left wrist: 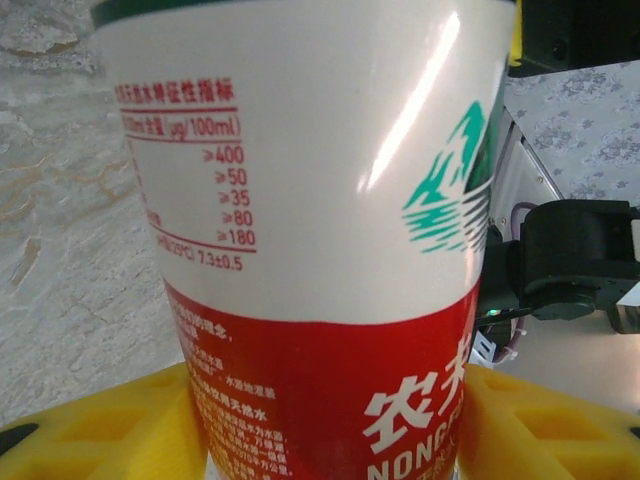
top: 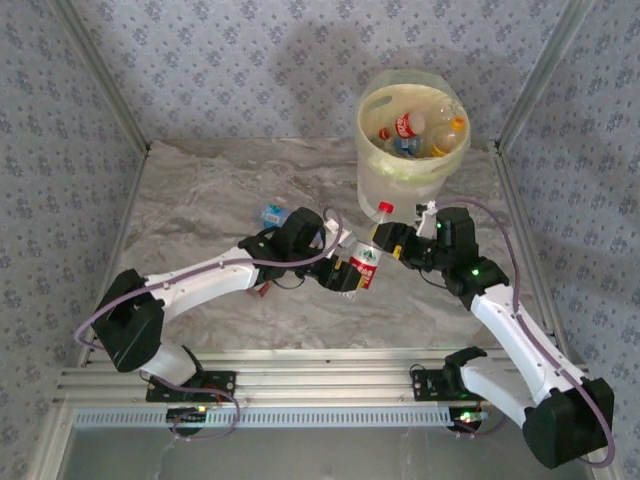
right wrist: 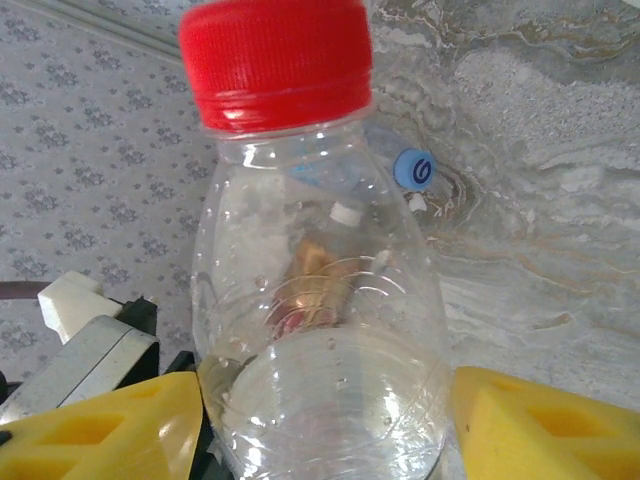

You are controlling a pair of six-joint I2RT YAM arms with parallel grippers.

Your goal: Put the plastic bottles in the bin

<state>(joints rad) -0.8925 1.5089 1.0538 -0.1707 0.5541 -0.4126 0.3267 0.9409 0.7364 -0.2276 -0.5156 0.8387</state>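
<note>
A clear plastic bottle (top: 365,262) with a red cap and a red-and-white label hangs tilted above the table's middle, between both arms. My left gripper (top: 340,270) is shut on its labelled body (left wrist: 320,200), both yellow pads (left wrist: 100,430) pressed against the red band. My right gripper (top: 385,245) is open around the bottle's clear upper body (right wrist: 320,300), below the cap; its pads (right wrist: 540,430) stand close to the sides, with a thin gap on the right. The cream-white bin (top: 400,185) stands just behind, holding several bottles (top: 410,128).
A blue-labelled bottle (top: 273,214) lies on the marble table behind my left arm; its blue cap (right wrist: 414,170) shows past the held bottle. Something red (top: 265,290) lies under my left forearm. Patterned walls and metal rails enclose the table.
</note>
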